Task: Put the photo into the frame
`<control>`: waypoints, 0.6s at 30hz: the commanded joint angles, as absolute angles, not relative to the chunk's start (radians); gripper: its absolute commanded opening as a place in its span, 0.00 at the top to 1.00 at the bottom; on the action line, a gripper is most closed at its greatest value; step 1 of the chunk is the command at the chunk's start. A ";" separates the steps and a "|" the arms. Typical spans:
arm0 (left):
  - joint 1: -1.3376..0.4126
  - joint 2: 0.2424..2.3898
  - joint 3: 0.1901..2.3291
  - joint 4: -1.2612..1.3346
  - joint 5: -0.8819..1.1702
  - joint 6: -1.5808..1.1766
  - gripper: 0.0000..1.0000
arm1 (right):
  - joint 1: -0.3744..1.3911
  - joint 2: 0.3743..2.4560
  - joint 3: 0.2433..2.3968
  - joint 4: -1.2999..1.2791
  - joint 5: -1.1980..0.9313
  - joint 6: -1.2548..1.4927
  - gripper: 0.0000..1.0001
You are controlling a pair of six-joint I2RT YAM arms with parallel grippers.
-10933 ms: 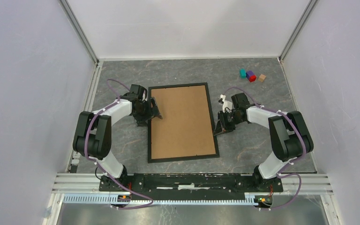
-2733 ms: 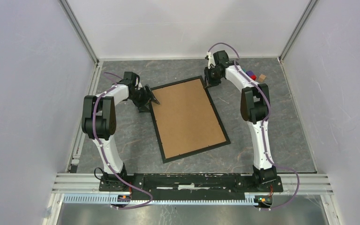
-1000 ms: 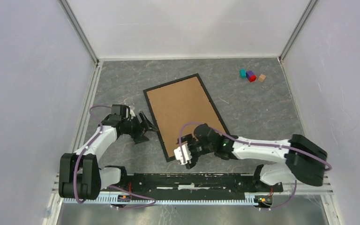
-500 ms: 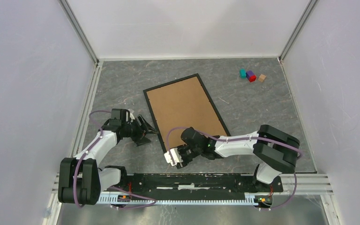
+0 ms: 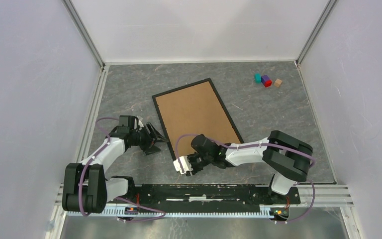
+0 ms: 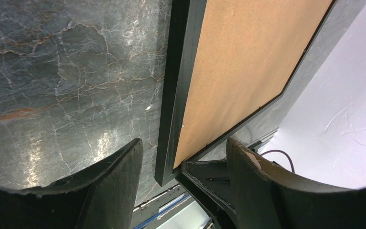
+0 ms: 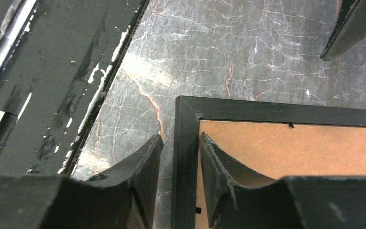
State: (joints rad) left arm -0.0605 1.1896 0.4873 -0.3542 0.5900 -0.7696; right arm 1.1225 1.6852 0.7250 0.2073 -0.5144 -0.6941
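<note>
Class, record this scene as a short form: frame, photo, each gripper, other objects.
frame: black, back up on the table, brown backing board showing
photo: not in view
left gripper: open, at the frame's left edge
right gripper: open, fingers either side of the frame's near-corner rail
other: small coloured blocks, far right

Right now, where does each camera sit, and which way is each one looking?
Top external: fixed above and behind the robot, looking down on the table, frame, blocks, left arm and right arm.
Left wrist: on the left arm, facing along the frame's black edge; left end effector fingers show.
Right wrist: on the right arm, facing down at the frame's corner; right end effector fingers straddle its rim.
Shared: both wrist views show that corner.
</note>
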 commanded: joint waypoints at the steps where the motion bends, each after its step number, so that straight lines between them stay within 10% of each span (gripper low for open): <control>1: -0.064 1.193 0.485 -0.316 0.625 -0.791 0.29 | 1.114 1.715 0.747 0.183 -0.482 -0.718 0.62; 9: -0.063 1.185 0.424 -0.197 0.688 -0.870 0.17 | 1.115 1.710 0.752 0.167 -0.407 -0.699 0.92; 18: -0.063 1.172 0.327 -0.064 0.725 -0.922 0.09 | 1.113 1.630 0.761 0.226 -0.434 -0.616 1.00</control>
State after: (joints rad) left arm -0.0612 1.1904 0.3454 -0.1665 0.6792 -0.8730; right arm 1.1183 1.6859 0.7383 0.2146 -0.4660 -0.6556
